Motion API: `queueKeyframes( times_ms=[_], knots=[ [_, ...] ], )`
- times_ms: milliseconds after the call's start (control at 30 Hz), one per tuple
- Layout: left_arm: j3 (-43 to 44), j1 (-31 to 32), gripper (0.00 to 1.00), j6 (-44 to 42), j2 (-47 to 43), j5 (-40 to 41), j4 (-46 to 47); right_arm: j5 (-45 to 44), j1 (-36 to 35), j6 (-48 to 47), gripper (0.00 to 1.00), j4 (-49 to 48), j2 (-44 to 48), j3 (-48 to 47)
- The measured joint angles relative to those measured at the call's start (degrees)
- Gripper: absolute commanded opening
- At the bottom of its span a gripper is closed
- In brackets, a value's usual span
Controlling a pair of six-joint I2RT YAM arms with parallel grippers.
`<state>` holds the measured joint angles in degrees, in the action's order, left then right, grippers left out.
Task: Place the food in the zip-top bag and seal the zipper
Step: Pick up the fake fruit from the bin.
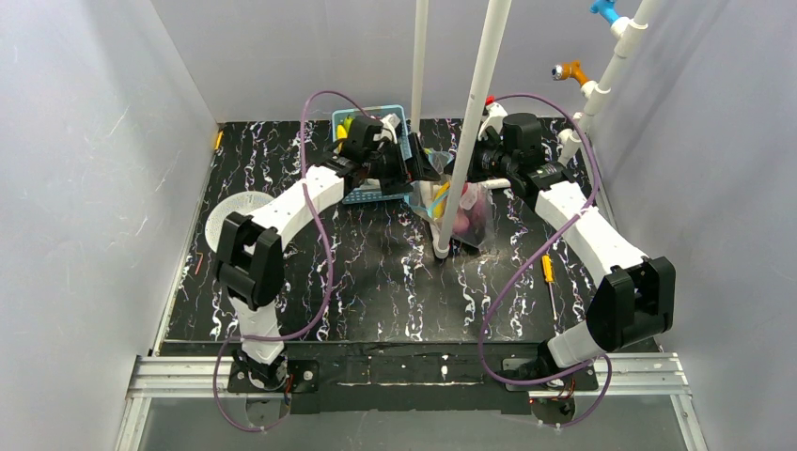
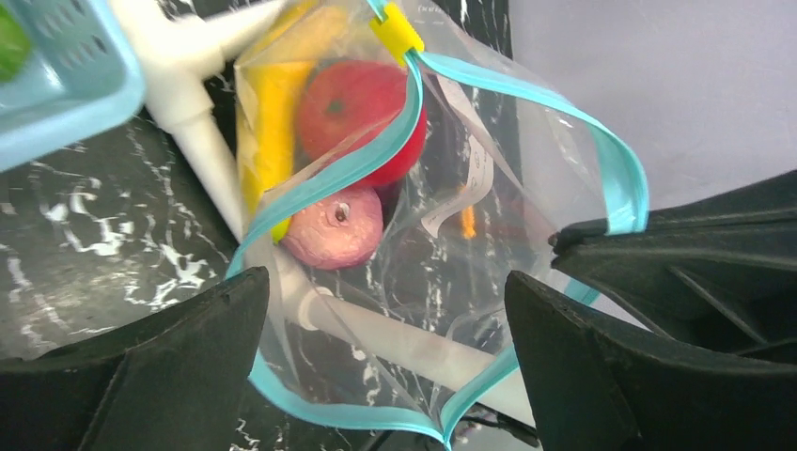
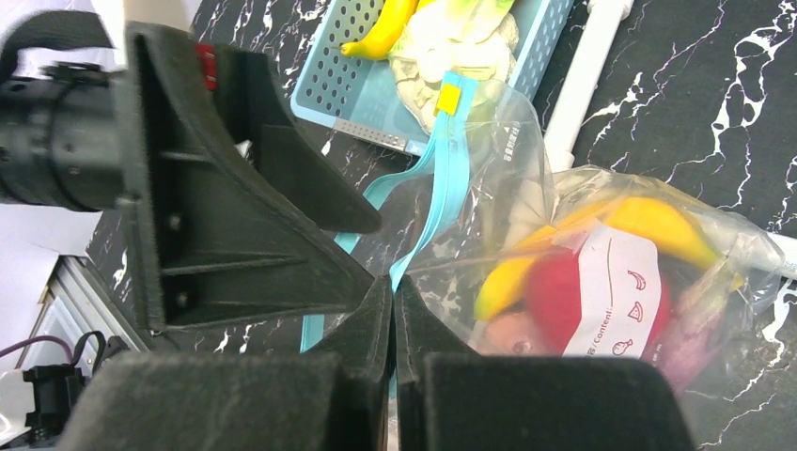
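The clear zip-top bag (image 1: 462,214) lies mid-table by a white pipe, its mouth gaping. Inside it are a yellow banana (image 2: 273,122), a red apple (image 2: 362,103) and a pinkish-purple piece (image 2: 334,230). The teal zipper strip (image 2: 357,164) carries a yellow slider (image 2: 395,28) at its far end. My left gripper (image 2: 387,277) is open, its fingers on either side of the bag's mouth and gripping nothing; it sits at the bag's upper left in the top view (image 1: 416,169). My right gripper (image 3: 393,287) is shut on the zipper strip (image 3: 442,178) at the mouth's edge.
The light-blue mesh basket (image 1: 368,195) stands just left of the bag and a little further back, holding another banana (image 3: 381,33) and the white-green cabbage (image 3: 451,47). White pipes (image 1: 475,113) rise through the middle. A yellow-handled screwdriver (image 1: 548,272) lies right of the bag, and a white round mesh thing (image 1: 235,211) lies at the left.
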<state>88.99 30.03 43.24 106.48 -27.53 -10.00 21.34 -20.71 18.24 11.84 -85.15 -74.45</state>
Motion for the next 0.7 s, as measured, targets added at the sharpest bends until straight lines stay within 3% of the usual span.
queueKeyframes(
  times_ms=[367,533,700],
  knots=[
    [-6.78,-4.62,0.92,-5.74,-15.19,21.4,-0.96,0.07,0.0,0.04,0.01,-0.44,-1.04,0.01],
    [-5.25,-4.73,0.84,-12.04,-13.8,30.7,-4.9,0.29,0.0,0.26,0.01,-1.25,-1.89,0.01],
    [2.67,-4.69,0.69,-19.41,-6.13,35.89,-10.9,0.28,0.0,0.46,0.01,-1.58,-2.65,0.01]
  ],
)
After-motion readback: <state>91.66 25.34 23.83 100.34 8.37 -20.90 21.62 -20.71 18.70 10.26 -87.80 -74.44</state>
